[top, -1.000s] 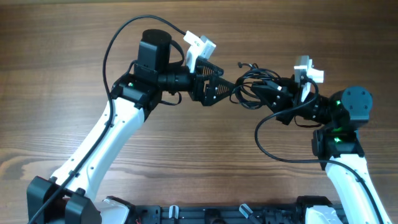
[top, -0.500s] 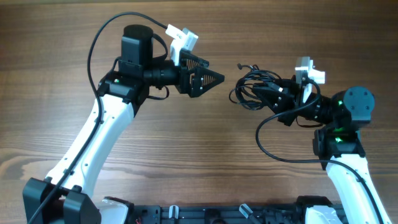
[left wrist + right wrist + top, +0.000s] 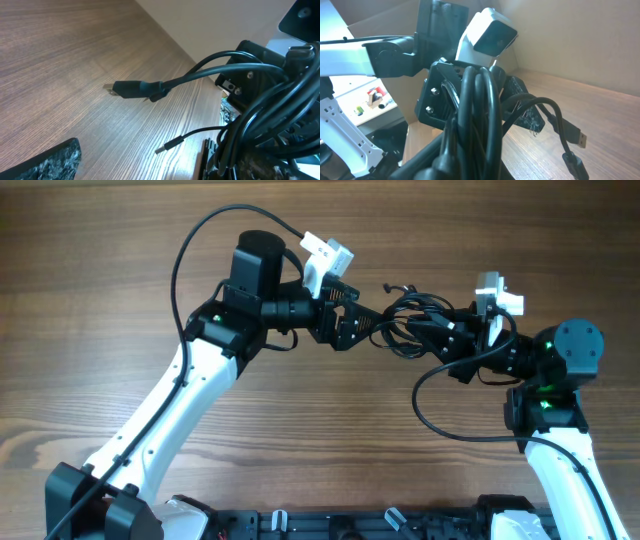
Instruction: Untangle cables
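Viewing from overhead: the cables [image 3: 408, 318] are found as one knotted black bundle over the wooden table [image 3: 100, 270], right of centre, between the two arms. The right gripper [image 3: 442, 332] is clamped on the bundle's right side, jaws drawn together on the cords. The left gripper [image 3: 368, 330] is pushed up against the bundle's left edge with jaws spread wide; nothing is pinched between them.

Left wrist view: one textured finger [image 3: 50, 162] is seen at bottom left, well apart from the cords, which are massed at the right of frame. One cord is arched out of the mass to the left and ends in a black plug [image 3: 131, 90] with a metallic tip. A thinner plug [image 3: 167, 146] is poked out lower, still high above the table.

Right wrist view: several cords are run side by side, tight and upright, directly in front of the lens, so the fingers are hidden. The left arm's white wrist camera [image 3: 487, 35] is seen just behind the bundle. A flat plug [image 3: 577, 137] is hung off to the right.
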### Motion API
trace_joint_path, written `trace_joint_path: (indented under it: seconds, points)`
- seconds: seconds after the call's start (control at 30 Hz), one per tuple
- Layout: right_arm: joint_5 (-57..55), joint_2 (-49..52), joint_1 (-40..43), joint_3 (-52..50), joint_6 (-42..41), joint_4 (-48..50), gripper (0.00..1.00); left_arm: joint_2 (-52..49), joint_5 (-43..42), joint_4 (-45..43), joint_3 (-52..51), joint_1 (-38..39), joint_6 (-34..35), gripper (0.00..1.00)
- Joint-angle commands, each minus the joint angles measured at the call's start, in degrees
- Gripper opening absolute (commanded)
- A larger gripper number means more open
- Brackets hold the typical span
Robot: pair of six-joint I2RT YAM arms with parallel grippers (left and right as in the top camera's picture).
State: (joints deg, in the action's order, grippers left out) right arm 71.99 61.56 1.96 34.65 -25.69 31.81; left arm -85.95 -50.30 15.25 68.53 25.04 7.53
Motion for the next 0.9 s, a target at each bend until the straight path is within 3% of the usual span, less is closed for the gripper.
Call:
trace_joint_path:
  seconds: [0.0, 0.17, 0.3, 0.5, 0.67, 0.87]
  points:
    - [1.64, 0.11, -0.11, 0.52, 0.09, 0.52, 0.04, 0.87, 4.04, -0.13, 0.37, 0.59, -1.11, 1.0]
    - [4.04, 0.11, -0.11, 0.52, 0.11, 2.29, 0.04, 0.87, 6.82, -1.29, 0.37, 2.47, -1.09, 1.0]
    - [5.03, 0.11, -0.11, 0.52, 0.04, 3.1, 0.04, 0.87, 16.09, -1.55, 0.37, 5.86, -0.52, 1.0]
    - [5.03, 0.11, -0.11, 0.52, 0.04, 3.08, 0.04, 0.87, 28.22, -2.36, 0.37, 8.61, 6.38, 1.0]
    - [5.01, 0.11, -0.11, 0.52, 0.04, 3.08, 0.04, 0.83, 43.69, 1.66, 0.37, 8.66, 10.97, 1.0]
    - [4.96, 0.11, -0.11, 0.52, 0.02, 3.08, 0.04, 0.85, 46.97, 6.49, 0.37, 8.66, 10.97, 1.0]
